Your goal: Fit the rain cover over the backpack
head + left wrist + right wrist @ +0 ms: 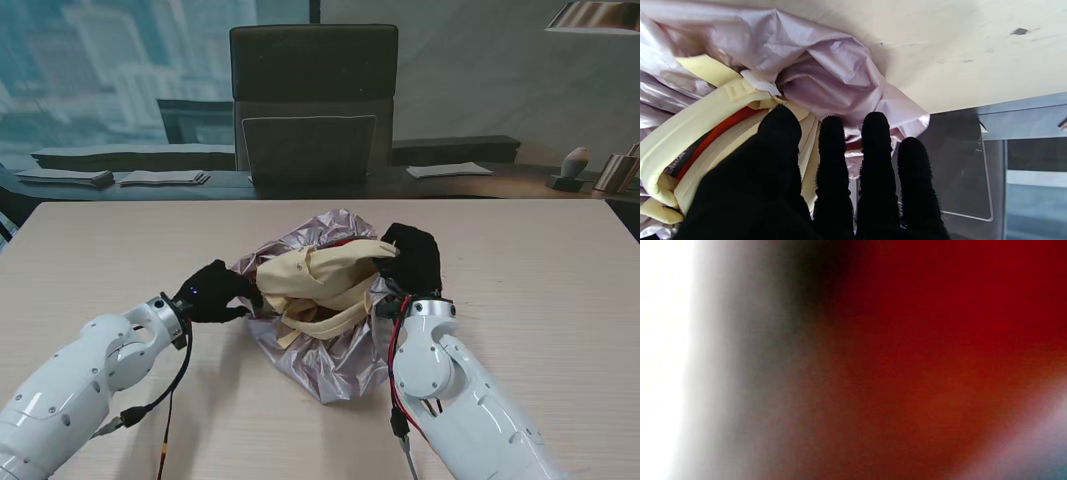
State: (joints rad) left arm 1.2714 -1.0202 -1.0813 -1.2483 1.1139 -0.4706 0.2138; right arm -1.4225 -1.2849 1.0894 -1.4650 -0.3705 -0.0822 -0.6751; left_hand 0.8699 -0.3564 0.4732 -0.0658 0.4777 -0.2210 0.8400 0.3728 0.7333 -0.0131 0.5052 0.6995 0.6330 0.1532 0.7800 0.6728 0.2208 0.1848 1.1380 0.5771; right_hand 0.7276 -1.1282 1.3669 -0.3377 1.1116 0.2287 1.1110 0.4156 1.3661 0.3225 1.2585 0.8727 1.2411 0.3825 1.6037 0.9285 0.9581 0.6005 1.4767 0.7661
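A cream backpack (320,275) with red lining lies in the middle of the table, bundled in a crinkled silvery-pink rain cover (335,365). My left hand (215,292), in a black glove, is at the cover's left edge. In the left wrist view its thumb lies over the backpack's cream strap (700,116) and its fingers (875,140) reach up against the rain cover (826,76). My right hand (412,258) rests on the bundle's right side with its fingers curled down into it. The right wrist view is a red and grey blur, so that grip is hidden.
The light wooden table (540,260) stretches wide on both sides of the bundle. A dark office chair (312,100) stands behind the far edge, before a dark counter with papers (450,170).
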